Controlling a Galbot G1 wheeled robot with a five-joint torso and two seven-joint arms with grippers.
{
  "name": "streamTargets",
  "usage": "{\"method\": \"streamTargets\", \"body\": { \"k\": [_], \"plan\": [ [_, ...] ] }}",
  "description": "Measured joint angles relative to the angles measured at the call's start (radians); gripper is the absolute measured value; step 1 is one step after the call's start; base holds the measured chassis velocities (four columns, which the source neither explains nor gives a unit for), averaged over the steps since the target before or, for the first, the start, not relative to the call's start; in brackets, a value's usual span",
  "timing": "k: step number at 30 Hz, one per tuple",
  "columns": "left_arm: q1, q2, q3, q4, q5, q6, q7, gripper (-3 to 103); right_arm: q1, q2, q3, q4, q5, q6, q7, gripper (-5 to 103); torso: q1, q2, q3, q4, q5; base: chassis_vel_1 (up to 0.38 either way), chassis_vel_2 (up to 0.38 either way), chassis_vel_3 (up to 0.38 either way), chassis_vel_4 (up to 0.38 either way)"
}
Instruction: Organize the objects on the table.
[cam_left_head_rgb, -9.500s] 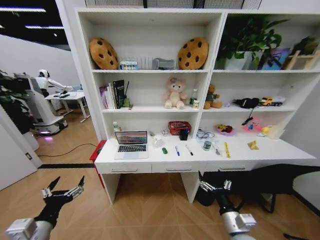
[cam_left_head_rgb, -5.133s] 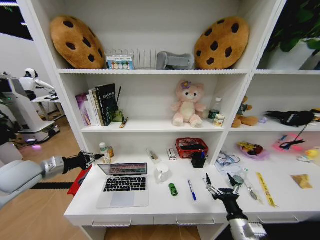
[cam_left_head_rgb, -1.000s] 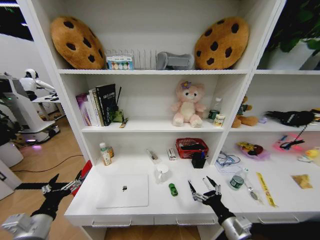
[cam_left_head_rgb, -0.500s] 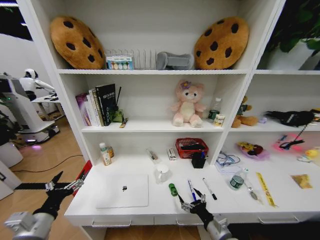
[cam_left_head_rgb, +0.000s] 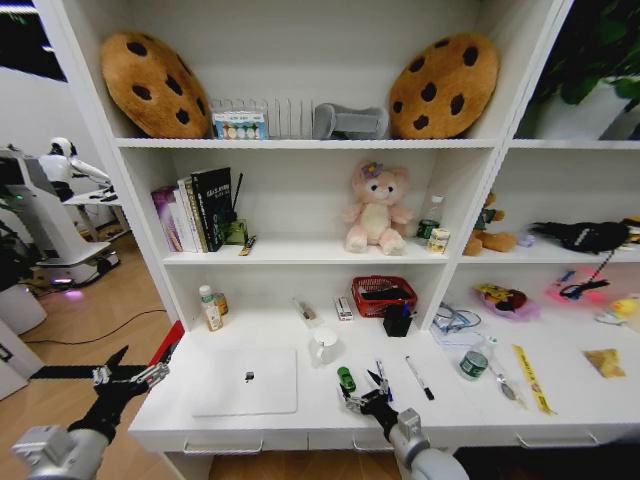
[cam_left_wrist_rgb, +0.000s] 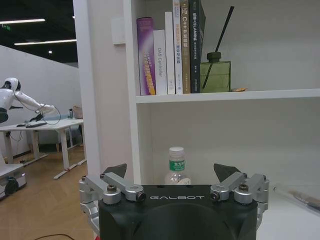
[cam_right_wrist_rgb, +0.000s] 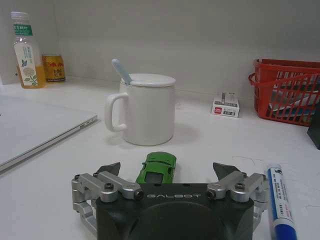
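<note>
The closed silver laptop (cam_left_head_rgb: 245, 381) lies at the left of the table (cam_left_head_rgb: 300, 418). To its right sit the green toy car (cam_left_head_rgb: 346, 378), the blue pen (cam_left_head_rgb: 381, 372), the black-and-white marker (cam_left_head_rgb: 419, 377) and the green-capped jar (cam_left_head_rgb: 472, 363). My right gripper (cam_left_head_rgb: 362, 400) hovers low at the front edge, open, just in front of the car. In the right wrist view the car (cam_right_wrist_rgb: 157, 167) sits between the spread fingers of the right gripper (cam_right_wrist_rgb: 166, 169), untouched, with the pen (cam_right_wrist_rgb: 280, 200) beside it. My left gripper (cam_left_head_rgb: 130, 378) hangs open off the table's left end.
A white lidded mug (cam_right_wrist_rgb: 147, 107) with a spoon stands just beyond the car. A red basket (cam_right_wrist_rgb: 290, 97), a small box (cam_right_wrist_rgb: 226, 105), a bottle (cam_right_wrist_rgb: 25, 50) and a can (cam_right_wrist_rgb: 52, 67) line the back wall. Shelves with books (cam_left_wrist_rgb: 170, 50) rise above.
My right gripper has come down from high above the front of the table to hover low at the green car. The left arm has barely shifted.
</note>
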Motion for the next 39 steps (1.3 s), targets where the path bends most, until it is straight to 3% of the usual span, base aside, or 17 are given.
{"method": "streamTargets", "body": {
  "k": [7, 9, 11, 12, 14, 17, 19, 24, 39],
  "plan": [
    [0.002, -0.004, -0.001, -0.002, 0.000, 0.000, -0.001, 98, 0.032, 0.022, -0.036, -0.043, 0.002, 0.003, 0.004, 101, 0.000, 0.000, 0.000, 0.0000, -0.0001, 0.000, 0.000, 0.000, 0.000],
    [0.003, -0.004, -0.001, -0.001, 0.000, -0.001, -0.001, 98, 0.036, 0.030, -0.042, -0.050, 0.001, 0.004, 0.005, 96, 0.000, 0.000, 0.000, -0.0001, 0.0000, 0.000, 0.000, 0.000, 0.000],
    [0.003, -0.006, -0.001, 0.000, 0.002, -0.001, -0.003, 98, 0.039, 0.043, -0.047, -0.056, 0.002, 0.007, 0.012, 86, 0.000, 0.000, 0.000, 0.0000, 0.0000, 0.000, 0.000, 0.000, 0.000],
    [0.003, -0.006, -0.001, 0.000, 0.002, -0.001, -0.003, 98, 0.039, 0.043, -0.047, -0.056, 0.002, 0.007, 0.012, 86, 0.000, 0.000, 0.000, 0.0000, 0.0000, 0.000, 0.000, 0.000, 0.000],
    [0.003, -0.009, 0.000, 0.002, 0.004, -0.001, -0.004, 98, 0.039, 0.047, -0.048, -0.057, 0.003, 0.010, 0.019, 70, 0.000, 0.000, 0.000, 0.0000, -0.0001, 0.000, 0.000, 0.000, 0.000],
    [0.004, -0.010, 0.000, 0.002, 0.005, -0.001, -0.004, 98, 0.039, 0.047, -0.048, -0.057, 0.003, 0.011, 0.019, 70, 0.000, 0.000, 0.000, 0.0000, 0.0000, 0.000, 0.000, 0.000, 0.000],
    [0.004, -0.011, 0.001, 0.002, 0.005, -0.001, -0.004, 98, 0.035, 0.047, -0.044, -0.058, 0.003, 0.014, 0.019, 54, 0.000, 0.000, 0.000, 0.0000, -0.0001, 0.000, 0.000, 0.000, 0.000],
    [0.000, -0.008, 0.001, 0.004, 0.003, -0.001, -0.009, 98, 0.028, 0.051, -0.035, -0.059, 0.002, 0.019, 0.019, 37, 0.000, 0.000, 0.000, 0.0002, 0.0000, 0.000, 0.000, 0.000, 0.000],
    [-0.010, -0.003, 0.001, 0.006, -0.008, -0.001, -0.020, 98, -0.018, 0.039, 0.041, -0.031, 0.020, 0.026, 0.006, 37, 0.000, 0.000, 0.000, -0.0004, 0.0000, 0.000, 0.000, 0.000, 0.000]
  ]
}}
